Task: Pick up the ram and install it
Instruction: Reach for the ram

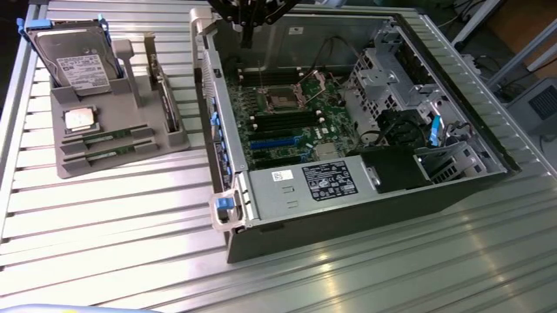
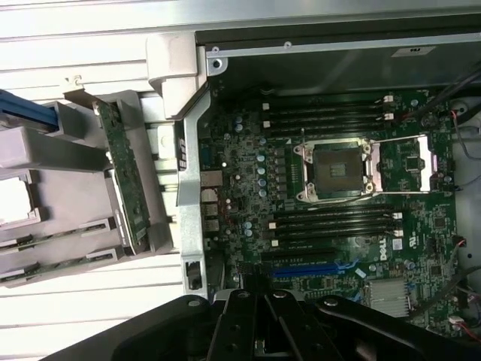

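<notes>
Two slim green ram sticks (image 1: 105, 138) (image 1: 111, 155) lie side by side in slots at the front of a grey holder (image 1: 78, 166), at the exterior view's left. In the wrist view they (image 2: 52, 239) run along the holder's edge. My gripper (image 1: 248, 40) hangs above the far left corner of the open computer case (image 1: 348, 215), well away from the ram. Its dark fingers are shut with nothing between them. In the wrist view the gripper's black body (image 2: 263, 331) looks down on the motherboard's black memory slots (image 2: 331, 116) (image 2: 338, 222), which lie on both sides of the processor socket (image 2: 334, 169).
The holder also carries a silver hard drive (image 1: 80, 65), a square silver CPU chip (image 1: 79, 119) and a green board standing on edge (image 1: 165, 98). Inside the case are cables, a drive cage (image 1: 392, 72) and a power supply (image 1: 322, 182). A ribbed metal table (image 1: 113, 222) surrounds it.
</notes>
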`<state>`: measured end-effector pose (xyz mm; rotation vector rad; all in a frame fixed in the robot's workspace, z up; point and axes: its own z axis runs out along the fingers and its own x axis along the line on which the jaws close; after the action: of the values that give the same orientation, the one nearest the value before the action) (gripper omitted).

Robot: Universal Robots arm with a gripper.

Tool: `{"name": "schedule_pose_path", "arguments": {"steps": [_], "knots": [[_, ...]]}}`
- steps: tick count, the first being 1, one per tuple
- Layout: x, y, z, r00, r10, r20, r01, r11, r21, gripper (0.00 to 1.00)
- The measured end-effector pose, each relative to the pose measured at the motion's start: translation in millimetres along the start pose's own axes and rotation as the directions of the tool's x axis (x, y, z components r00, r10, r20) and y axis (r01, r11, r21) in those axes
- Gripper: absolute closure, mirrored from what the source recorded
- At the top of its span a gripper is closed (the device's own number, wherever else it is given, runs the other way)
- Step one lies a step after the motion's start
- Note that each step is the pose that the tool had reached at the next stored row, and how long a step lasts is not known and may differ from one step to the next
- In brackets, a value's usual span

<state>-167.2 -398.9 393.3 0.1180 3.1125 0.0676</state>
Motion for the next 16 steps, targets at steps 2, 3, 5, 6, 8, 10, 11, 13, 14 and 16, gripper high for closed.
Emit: {"name": "schedule_pose_path", "arguments": {"steps": [2, 3, 5, 6, 8, 10, 11, 13, 14, 16], "knots": [[0.9, -0.1, 0.0, 1.0, 0.0, 0.0, 0.0, 1.0, 0.0, 0.89], [1.4, -0.1, -0.1, 1.0, 0.0, 0.0, 0.0, 1.0, 0.0, 0.89], [2.8, -0.2, -0.1, 1.0, 0.0, 0.0, 0.0, 1.0, 0.0, 0.89], [3.4, -0.3, -0.1, 1.0, 0.0, 0.0, 0.0, 1.0, 0.0, 0.89], [4.2, -0.3, -0.1, 1.0, 0.0, 0.0001, 0.0, 1.0, -0.0001, 0.89], [5.1, -0.4, -0.1, 1.0, 0.0, 0.0, 0.0, 1.0, 0.0, 0.89], [5.8, -0.4, -0.1, 1.0, 0.0, 0.0, 0.0, 1.0, 0.0, 0.89], [7.1, -0.5, -0.2, 1.0, 0.0, 0.0, 0.0, 1.0, 0.0, 0.89], [7.6, -0.6, -0.2, 1.0, 0.0, 0.0, 0.0, 1.0, 0.0001, 0.89], [8.4, -0.6, -0.2, 1.0, 0.0, 0.0, 0.0, 1.0, 0.0001, 0.89]]}}
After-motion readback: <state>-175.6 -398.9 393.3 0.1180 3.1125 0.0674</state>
